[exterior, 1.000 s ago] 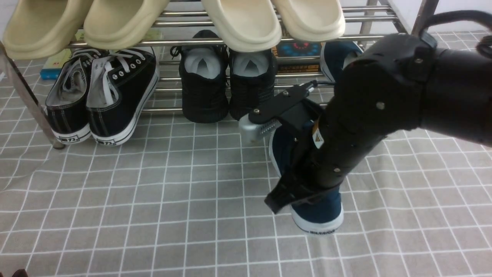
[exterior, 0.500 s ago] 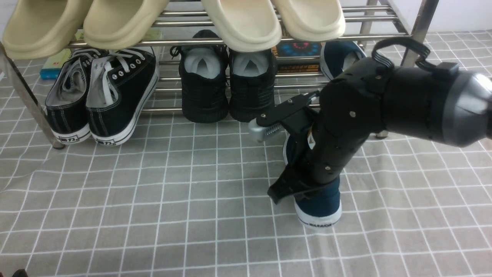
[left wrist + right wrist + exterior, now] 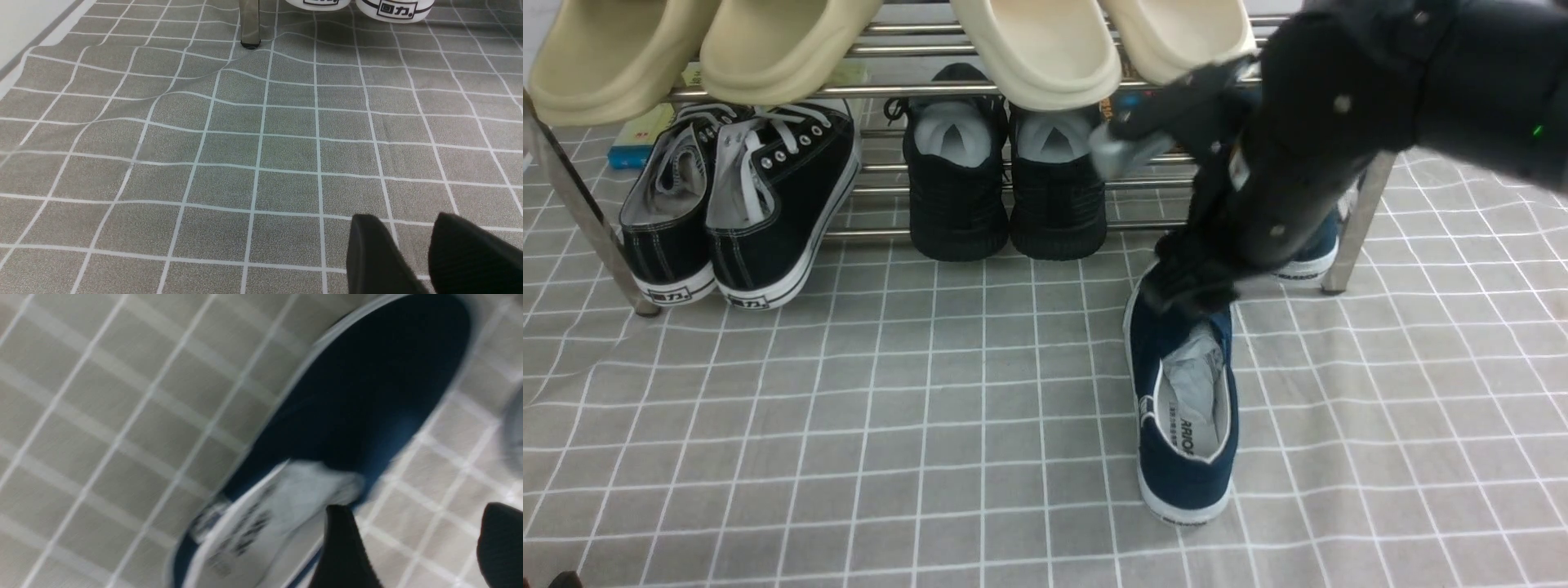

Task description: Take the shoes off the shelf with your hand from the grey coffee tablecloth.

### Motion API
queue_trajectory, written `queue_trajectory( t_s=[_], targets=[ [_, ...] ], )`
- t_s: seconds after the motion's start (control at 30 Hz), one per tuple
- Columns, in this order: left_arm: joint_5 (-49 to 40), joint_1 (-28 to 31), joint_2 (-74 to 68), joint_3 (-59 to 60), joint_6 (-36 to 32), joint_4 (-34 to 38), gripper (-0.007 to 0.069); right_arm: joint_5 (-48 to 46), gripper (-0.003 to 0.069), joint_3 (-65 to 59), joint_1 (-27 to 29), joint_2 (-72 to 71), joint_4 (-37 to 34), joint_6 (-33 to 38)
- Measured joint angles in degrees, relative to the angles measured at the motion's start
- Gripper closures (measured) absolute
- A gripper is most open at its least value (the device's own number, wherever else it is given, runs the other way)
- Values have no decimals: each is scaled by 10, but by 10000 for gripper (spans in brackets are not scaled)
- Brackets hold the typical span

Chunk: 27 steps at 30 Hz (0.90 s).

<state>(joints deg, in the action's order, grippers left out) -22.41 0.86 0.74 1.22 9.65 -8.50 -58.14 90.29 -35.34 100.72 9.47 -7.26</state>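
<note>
Hand (image 3: pixel 1192 286) angled down, jaws apart, above shoe (image 3: pixel 1183 408)

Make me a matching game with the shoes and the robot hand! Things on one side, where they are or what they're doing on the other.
1 navy shoe
2 cream slippers
3 black lace-up sneakers
4 right gripper

A upper tier of the shelf
B open, empty
C flat on the grey cloth
D lower tier, left end

Pairs: 1-C, 2-A, 3-D, 4-B
</note>
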Motion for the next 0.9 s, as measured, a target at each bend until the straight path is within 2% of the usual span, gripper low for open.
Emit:
queue_trajectory(
  t_s=[0.33,0.63,0.7,0.73,0.77,0.87,0.9],
  targets=[
    [0,0,0,0,0,0,384,119,221,3,104,30,14,-10],
    [0,0,0,0,0,0,384,172,225,3,119,89,30,-11],
    [0,0,0,0,0,0,384,176,254,3,119,98,34,-11],
    [0,0,0,0,0,0,384,175,310,3,119,103,36,-11],
    [0,0,0,0,0,0,384,175,320,3,119,103,37,-11],
    [0,0,0,0,0,0,386,153,552,3,118,99,37,-11],
    [0,0,0,0,0,0,386,153,564,3,118,99,36,-11]
  ],
)
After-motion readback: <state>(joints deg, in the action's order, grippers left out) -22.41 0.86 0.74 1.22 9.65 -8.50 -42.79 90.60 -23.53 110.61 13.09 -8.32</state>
